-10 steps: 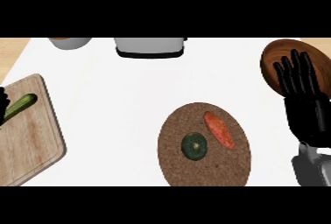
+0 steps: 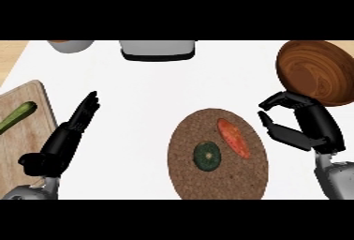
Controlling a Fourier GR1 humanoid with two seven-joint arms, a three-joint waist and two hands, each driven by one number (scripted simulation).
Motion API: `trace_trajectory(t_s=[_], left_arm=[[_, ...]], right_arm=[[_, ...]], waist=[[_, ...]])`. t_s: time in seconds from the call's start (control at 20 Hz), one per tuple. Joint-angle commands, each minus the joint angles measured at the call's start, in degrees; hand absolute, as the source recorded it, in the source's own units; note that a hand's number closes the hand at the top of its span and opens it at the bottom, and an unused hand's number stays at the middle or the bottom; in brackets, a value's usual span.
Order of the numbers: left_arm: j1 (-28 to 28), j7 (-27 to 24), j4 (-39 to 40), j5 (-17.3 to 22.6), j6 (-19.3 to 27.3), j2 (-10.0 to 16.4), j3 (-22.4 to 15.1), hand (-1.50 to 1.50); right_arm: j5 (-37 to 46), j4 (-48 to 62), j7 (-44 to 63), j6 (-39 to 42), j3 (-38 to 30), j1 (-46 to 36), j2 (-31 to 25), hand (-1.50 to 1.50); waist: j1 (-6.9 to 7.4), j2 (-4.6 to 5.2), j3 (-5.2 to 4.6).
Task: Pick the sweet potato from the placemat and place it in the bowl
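Your sweet potato [image 2: 233,137] lay on the round cork placemat [image 2: 220,183], in the mat's 1 o'clock part, its long axis running from 11 to 5 o'clock. No hand touched it. A dark green round vegetable [image 2: 207,155] sat on the same mat just beside it, at the sweet potato's 7 o'clock. The mat itself lay on the white counter [image 2: 138,93] at 5 o'clock of the view.

You had the right hand [image 2: 304,123] at 3 o'clock of the view, just off the mat's 2 o'clock edge and apart from it. Its fingers [image 2: 278,100] were curled over toward the thumb [image 2: 280,133] with a gap left between them, and they held nothing. The wooden bowl [image 2: 314,70] stood at 2 o'clock of the view, and the hand's back lay close under the bowl's 6 o'clock rim; you could not tell from this view whether the two touched.

Your left hand [image 2: 69,133] rested at 8 o'clock of the view, fingers straight and together, pointing to 1 o'clock, clasping nothing. It lay just beside the 3 o'clock edge of a wooden cutting board [image 2: 27,145], on which a long green vegetable [image 2: 17,116] lay.

At 12 o'clock a grey appliance [image 2: 158,49] stood at the counter's far edge, with a pale cup [image 2: 70,45] at 11 o'clock.
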Motion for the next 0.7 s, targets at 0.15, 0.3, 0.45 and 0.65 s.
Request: trace_trajectory(t_s=[0.15,0.3,0.45,0.65], left_arm=[[-4.1,4.6,0.5,-0.3,-2.4,-7.0,-6.6,0.0],[-4.0,3.6,1.4,0.0,-2.2,-7.9,-6.2,0.0],[-6.2,5.2,2.1,0.3,-3.4,-6.7,-4.9,0.0],[-6.5,5.7,2.2,-1.3,-2.1,-8.3,-6.6,0.0]], right_arm=[[11.2,10.9,-5.8,-1.1,7.4,-2.7,4.1,-1.5],[16.7,11.4,-1.6,2.4,10.4,-7.7,-1.6,-1.5],[20.6,11.9,5.9,5.7,13.0,-13.2,-4.0,-1.5],[24.5,11.5,14.8,16.9,17.3,-19.1,-11.8,-1.5]], waist=[[1.64,-0.29,0.36],[2.02,-0.29,0.29],[2.06,-0.34,0.25],[2.18,-0.51,0.1]])
